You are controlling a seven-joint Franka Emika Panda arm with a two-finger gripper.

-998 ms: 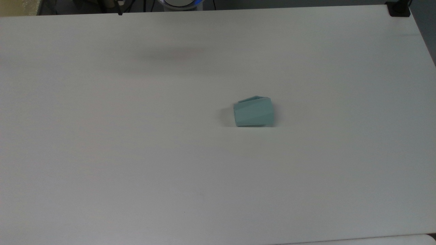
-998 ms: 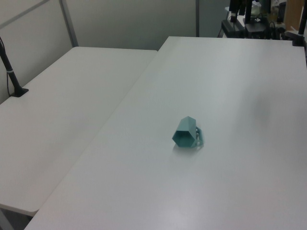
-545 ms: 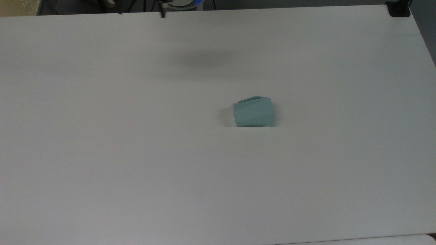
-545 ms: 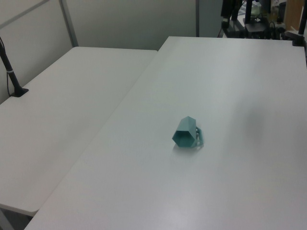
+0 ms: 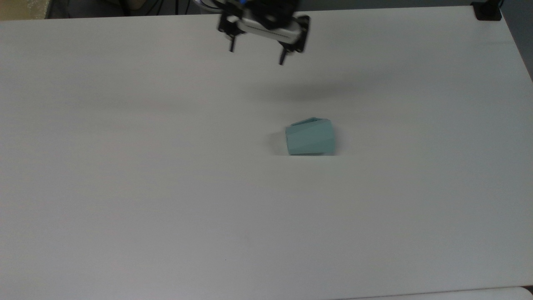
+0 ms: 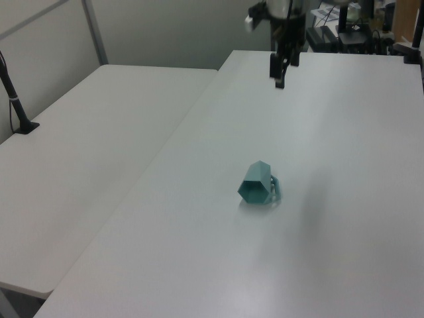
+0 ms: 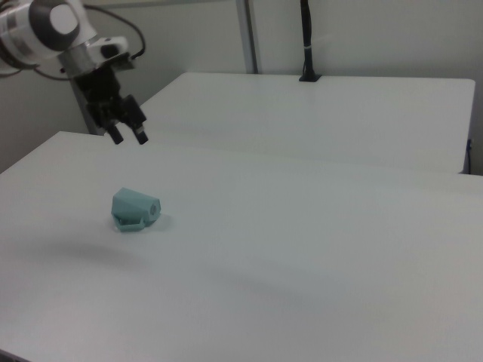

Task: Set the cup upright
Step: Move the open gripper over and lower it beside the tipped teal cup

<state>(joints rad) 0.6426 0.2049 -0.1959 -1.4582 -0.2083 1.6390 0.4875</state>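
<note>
A pale teal cup [image 5: 310, 137] lies on its side near the middle of a white table [image 5: 166, 187], its faceted wall up and its handle toward the table's far edge in the top view. In the left view the cup [image 6: 257, 184] shows its hexagonal end; whether anything is inside cannot be told. The gripper [image 5: 256, 53] hangs above the table well apart from the cup, fingers spread and empty. The arm is cut off at the top view's upper edge.
</note>
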